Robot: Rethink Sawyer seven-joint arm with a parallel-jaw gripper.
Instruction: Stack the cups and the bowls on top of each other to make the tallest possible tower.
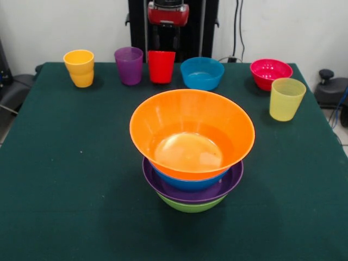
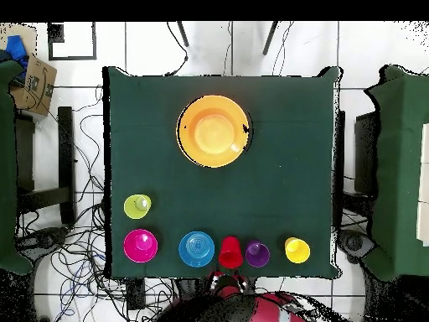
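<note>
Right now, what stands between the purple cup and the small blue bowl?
The red cup stands between the purple cup and the small blue bowl; both views show this, the front view most clearly.

Red arm (image 1: 168, 13) drawn back; jaws unseen.

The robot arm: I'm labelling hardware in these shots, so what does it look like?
Little shows. In the front view, a red housing with black parts stands between black uprights behind the red cup. Overhead, a red and black mass sits at the table's edge. No gripper shows.
</note>
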